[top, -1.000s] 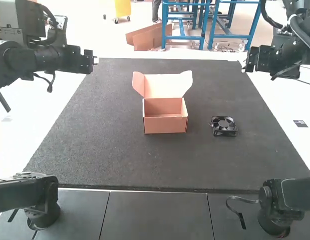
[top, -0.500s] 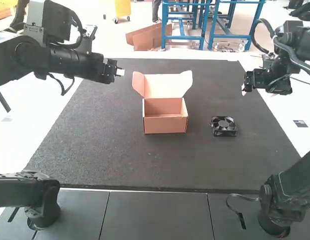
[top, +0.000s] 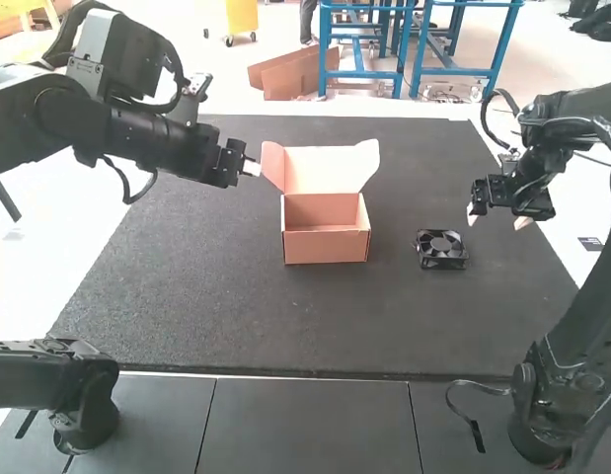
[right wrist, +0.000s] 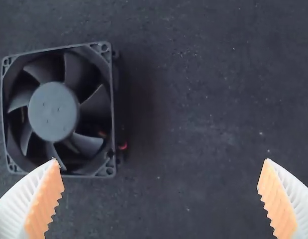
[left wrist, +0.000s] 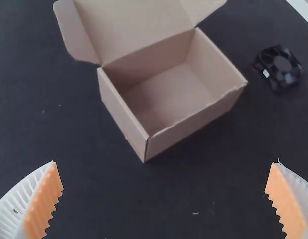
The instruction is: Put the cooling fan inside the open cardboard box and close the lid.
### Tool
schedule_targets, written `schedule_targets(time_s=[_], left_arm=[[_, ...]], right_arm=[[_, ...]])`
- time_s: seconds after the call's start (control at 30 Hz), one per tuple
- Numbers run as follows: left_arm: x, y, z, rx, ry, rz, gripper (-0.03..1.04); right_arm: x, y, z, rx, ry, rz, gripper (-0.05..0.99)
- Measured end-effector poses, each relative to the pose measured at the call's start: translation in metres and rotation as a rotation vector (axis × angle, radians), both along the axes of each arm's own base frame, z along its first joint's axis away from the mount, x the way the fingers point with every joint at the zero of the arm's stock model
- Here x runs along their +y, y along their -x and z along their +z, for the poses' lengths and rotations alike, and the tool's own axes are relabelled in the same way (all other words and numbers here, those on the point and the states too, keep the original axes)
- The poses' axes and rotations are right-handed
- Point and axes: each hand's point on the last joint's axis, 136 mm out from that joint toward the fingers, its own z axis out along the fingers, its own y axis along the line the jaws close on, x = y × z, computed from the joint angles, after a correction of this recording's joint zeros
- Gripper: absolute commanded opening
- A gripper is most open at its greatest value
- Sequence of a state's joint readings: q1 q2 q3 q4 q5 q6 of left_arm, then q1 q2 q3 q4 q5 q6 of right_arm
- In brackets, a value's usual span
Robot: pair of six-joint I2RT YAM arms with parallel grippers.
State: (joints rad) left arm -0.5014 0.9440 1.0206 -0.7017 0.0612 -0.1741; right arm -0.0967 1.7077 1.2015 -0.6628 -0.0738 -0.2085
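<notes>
Pick-up not yet begun: fan (top: 442,248) flat on bench (top: 187,286) just right of open box (top: 325,229), right hand (top: 499,215) wide above-beside it, left hand (top: 248,166) wide by lid; next, centre over fan, descend, grip.

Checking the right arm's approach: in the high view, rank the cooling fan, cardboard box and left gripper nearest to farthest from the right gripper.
1. cooling fan, just inward of the right gripper.
2. cardboard box, mid-table.
3. left gripper, past the box's left flap.
</notes>
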Motion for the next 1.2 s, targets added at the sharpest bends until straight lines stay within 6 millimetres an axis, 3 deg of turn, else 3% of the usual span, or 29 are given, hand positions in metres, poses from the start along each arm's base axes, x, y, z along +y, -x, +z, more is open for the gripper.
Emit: schedule_targets(time_s=[0.47, 0.9, 1.2], left_arm=[[-0.026, 0.008, -0.005, 0.014, 0.0, -0.086, 0.97], [-0.027, 0.007, -0.006, 0.017, -0.001, -0.086, 0.97], [-0.026, 0.009, -0.009, 0.031, -0.007, -0.084, 0.97]], right_arm=[[0.001, 0.002, -0.059, 0.133, -0.018, 0.004, 0.9], [-0.001, -0.019, -0.053, 0.086, -0.014, 0.003, 0.9], [0.0, -0.017, -0.071, 0.12, -0.019, 0.004, 0.9]])
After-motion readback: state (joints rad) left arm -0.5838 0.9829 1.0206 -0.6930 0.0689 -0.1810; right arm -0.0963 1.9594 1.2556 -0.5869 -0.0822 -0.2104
